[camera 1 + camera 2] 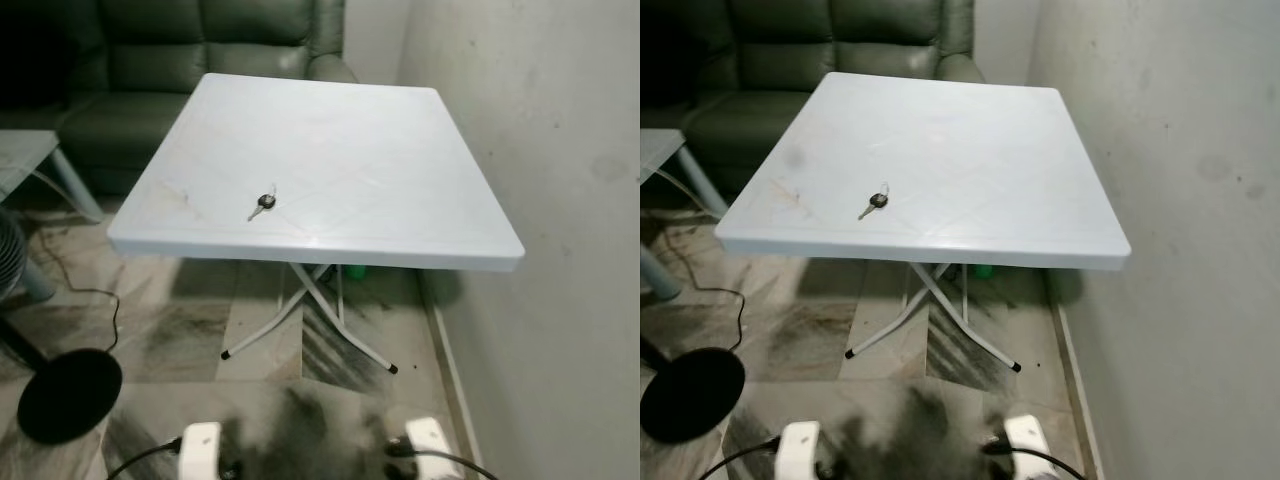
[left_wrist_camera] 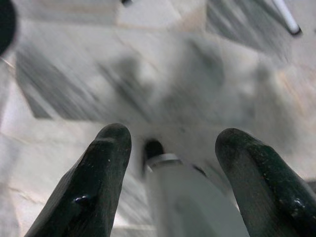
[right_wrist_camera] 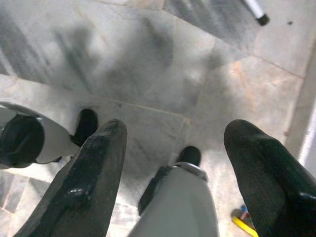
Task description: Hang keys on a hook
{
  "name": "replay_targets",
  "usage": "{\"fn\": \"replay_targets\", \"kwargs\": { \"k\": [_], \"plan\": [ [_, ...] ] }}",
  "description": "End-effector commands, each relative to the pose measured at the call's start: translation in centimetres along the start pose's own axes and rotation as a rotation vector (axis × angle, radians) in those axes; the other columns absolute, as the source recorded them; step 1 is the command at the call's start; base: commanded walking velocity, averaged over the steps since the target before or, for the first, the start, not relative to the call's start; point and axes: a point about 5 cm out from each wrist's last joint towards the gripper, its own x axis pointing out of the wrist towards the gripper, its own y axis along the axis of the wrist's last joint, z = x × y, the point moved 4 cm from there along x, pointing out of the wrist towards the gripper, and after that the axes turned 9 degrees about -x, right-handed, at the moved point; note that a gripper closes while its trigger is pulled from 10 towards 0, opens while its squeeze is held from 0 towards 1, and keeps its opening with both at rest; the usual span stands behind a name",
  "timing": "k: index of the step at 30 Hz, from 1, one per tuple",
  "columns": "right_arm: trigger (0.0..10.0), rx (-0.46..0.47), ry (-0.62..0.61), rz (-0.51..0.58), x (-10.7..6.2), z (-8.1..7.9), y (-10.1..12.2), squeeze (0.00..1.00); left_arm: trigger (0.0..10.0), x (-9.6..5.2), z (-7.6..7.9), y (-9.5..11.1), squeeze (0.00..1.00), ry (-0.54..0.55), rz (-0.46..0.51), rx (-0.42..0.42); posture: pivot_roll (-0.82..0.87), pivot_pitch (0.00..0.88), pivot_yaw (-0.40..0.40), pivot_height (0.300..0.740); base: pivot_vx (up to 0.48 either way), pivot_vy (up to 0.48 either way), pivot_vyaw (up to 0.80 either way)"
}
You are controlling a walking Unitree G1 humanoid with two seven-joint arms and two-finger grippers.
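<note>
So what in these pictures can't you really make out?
- The keys on the white table: too small in both eye views to count them or see a ring.
- The sofa: cut off by the top edge, its left part in shadow.
- The floor in the left wrist view: blurred behind the open left pincer.
- The yellow thing beside the open right pincer: cut off by the bottom edge.

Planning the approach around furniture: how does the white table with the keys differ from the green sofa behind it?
The white folding table is pale, hard and flat-topped on thin crossed metal legs; the green sofa is dark, padded and bulky. The table stands against the wall and carries the keys; nothing shows on the sofa's visible cushions. Both stand on the tiled floor.
</note>
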Motion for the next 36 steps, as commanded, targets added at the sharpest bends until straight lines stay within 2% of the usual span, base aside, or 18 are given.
{"fn": "replay_targets", "kwargs": {
  "k": [1, 36],
  "plan": [
    [10.0, 0.006, -0.023, -0.022, -0.29, 0.86, -0.85, 0.00, 10.0, 0.04, 0.73, -0.44, 0.00, -0.017, -0.014, -0.003, -0.07, 0.000, -0.010, 0.740, 0.000, 0.352, 0.00],
    [10.0, 0.017, -0.027, -0.015, -0.23, 0.98, -0.53, 0.00, 10.0, 0.10, 0.60, -0.21, 0.00, -0.012, -0.015, -0.011, -0.07, 0.000, -0.009, 0.740, 0.000, 0.401, 0.00]
  ]
}}
